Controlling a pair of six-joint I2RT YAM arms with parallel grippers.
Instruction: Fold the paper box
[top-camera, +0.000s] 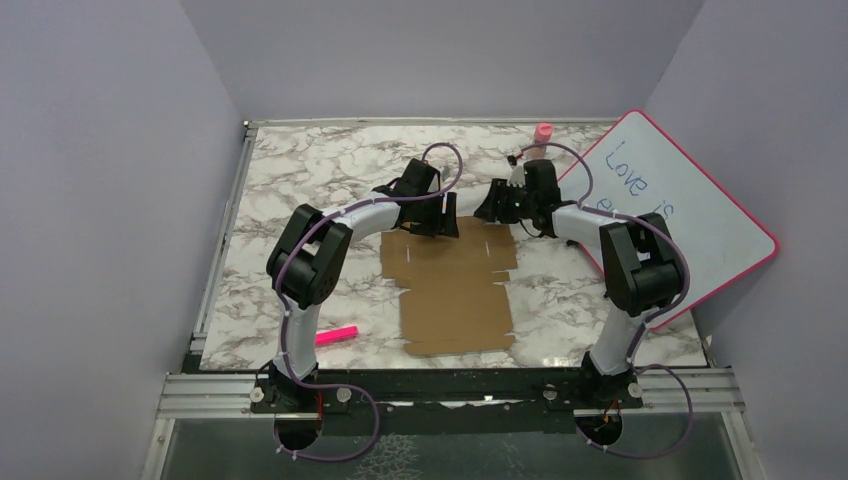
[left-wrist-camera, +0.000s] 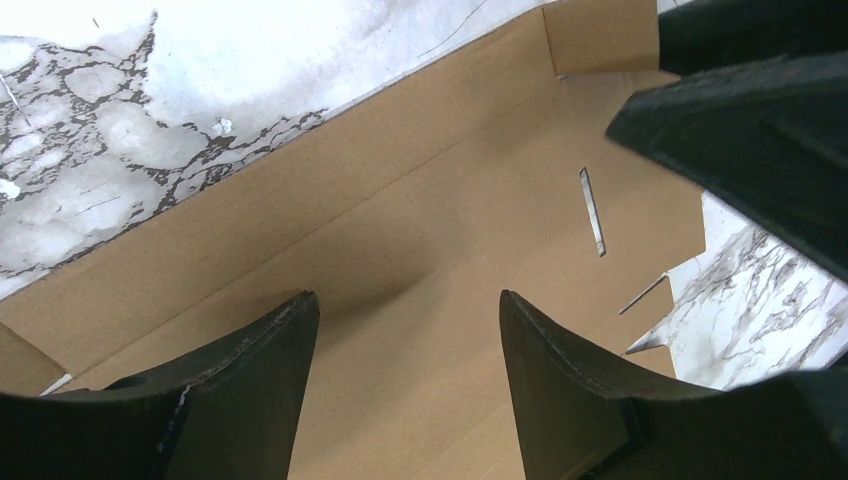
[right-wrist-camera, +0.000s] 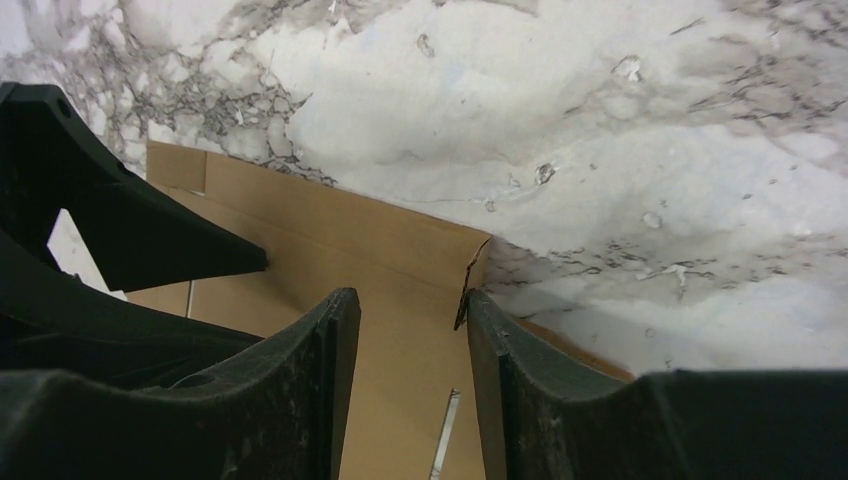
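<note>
The paper box (top-camera: 455, 285) lies flat and unfolded on your table (top-camera: 300, 180); left fingers (left-wrist-camera: 250, 390) released above it, right fingers (right-wrist-camera: 300, 390) parted astride its far flap corner.

From above and behind the arm bases at the bottom of its frame, the top external camera looks down on the whole marble table (top-camera: 300, 180), well back from the paper box (top-camera: 455, 290) at centre. The left wrist camera sits close over the cardboard, looking out between the fingers (left-wrist-camera: 250, 390) of the left gripper (top-camera: 432, 222). The right wrist camera, just as near, looks past the fingers (right-wrist-camera: 300, 390) of the right gripper (top-camera: 493, 208). Each wrist view apparently catches the other gripper, and both share the sheet's top strip.
</note>
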